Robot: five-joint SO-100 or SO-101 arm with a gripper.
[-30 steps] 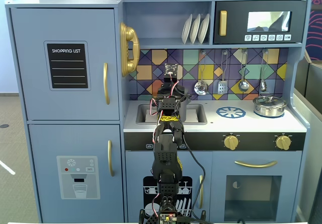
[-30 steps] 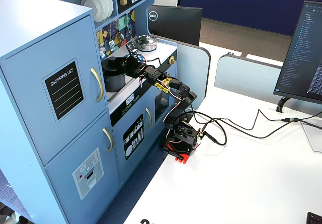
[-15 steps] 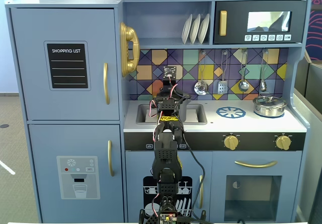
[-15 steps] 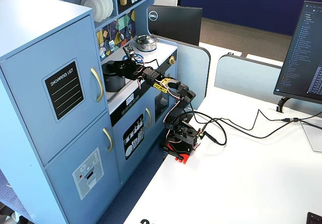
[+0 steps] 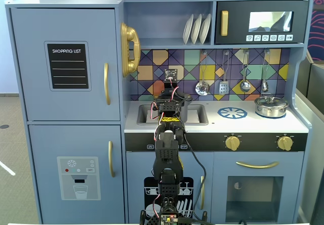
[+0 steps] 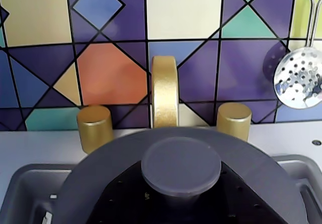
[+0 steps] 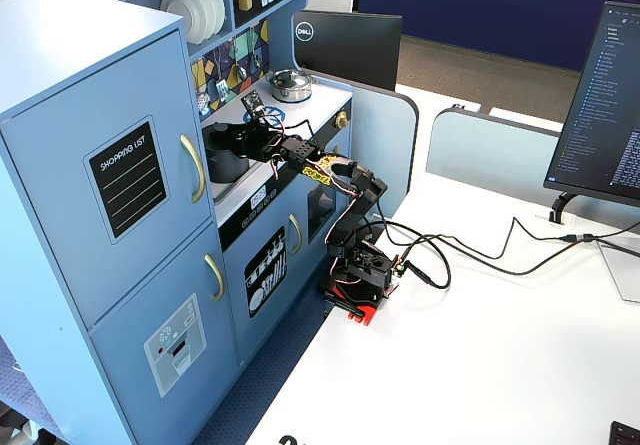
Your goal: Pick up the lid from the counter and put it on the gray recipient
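Flat round matte dark-gray lid [image 6: 181, 183] with central knob fills the wrist view's 6 o'clock — gold faucet [image 6: 165, 90] at 12; hand's [image 5: 171, 102] grip cannot be told.

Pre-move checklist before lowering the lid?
1. Grip: gripper parts flank the knob of the lid in the wrist view; closure cannot tell.
2. Lid over the sink, in front of the gold faucet: ok.
3. Gray pot in the sink: ok.
4. Lid centred over the pot: cannot tell, the pot is hidden in the wrist view.
5. Steel pot off to the side on its burner: ok.
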